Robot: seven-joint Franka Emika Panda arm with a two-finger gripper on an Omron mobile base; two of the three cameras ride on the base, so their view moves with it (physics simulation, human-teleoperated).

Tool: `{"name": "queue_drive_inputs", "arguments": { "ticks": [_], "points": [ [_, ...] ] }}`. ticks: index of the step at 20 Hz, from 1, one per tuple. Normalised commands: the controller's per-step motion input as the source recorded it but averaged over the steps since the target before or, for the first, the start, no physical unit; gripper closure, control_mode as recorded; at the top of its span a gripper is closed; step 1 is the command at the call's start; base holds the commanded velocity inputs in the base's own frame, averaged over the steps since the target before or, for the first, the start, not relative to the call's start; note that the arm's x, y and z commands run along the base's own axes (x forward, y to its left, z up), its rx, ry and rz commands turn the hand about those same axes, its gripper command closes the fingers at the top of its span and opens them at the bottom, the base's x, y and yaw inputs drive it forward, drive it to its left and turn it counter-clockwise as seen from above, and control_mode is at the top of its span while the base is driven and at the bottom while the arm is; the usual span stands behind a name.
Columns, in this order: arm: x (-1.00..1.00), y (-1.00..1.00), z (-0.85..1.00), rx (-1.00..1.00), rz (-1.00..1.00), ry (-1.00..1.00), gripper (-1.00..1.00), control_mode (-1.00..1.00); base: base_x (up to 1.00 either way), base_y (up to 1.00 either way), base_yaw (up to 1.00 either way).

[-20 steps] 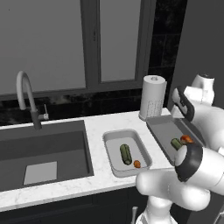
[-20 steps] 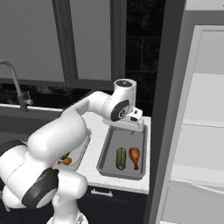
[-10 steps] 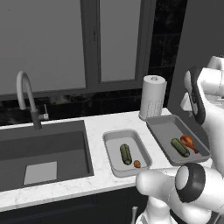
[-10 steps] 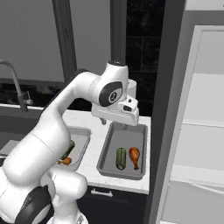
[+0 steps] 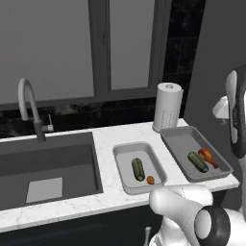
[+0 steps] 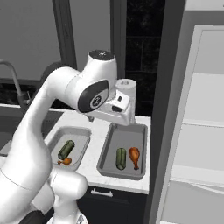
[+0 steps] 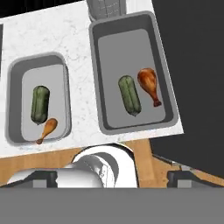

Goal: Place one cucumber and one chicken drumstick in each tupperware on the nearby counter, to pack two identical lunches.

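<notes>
1. Left base view: we see the smaller tupperware (image 5: 139,168) on the desk (image 5: 103,199), holding a cucumber (image 5: 138,169) with a drumstick (image 5: 150,180) at its 5 o'clock.
2. Right base view: the larger tupperware (image 6: 122,151) holds another cucumber (image 6: 120,158) and drumstick (image 6: 134,156) side by side; we cannot tell the end effector's state.
3. Hand view: both lunches look packed. We judge cucumbers firm and smooth, best gripped mid-body; drumsticks by the thin bone end.

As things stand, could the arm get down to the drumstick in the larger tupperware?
Probably yes: the drumstick lies uncovered in the open larger tupperware beside the cucumber, ahead and to the right of the raised hand, nothing between.
</notes>
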Motion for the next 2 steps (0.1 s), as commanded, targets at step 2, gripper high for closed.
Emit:
{"name": "queue_drive_inputs", "arguments": {
  "ticks": [2],
  "points": [
    [-0.52,0.26,0.14,-0.11,0.0,-0.5,-1.0,-1.0,0.0,0.0,0.0]
  ]
}}
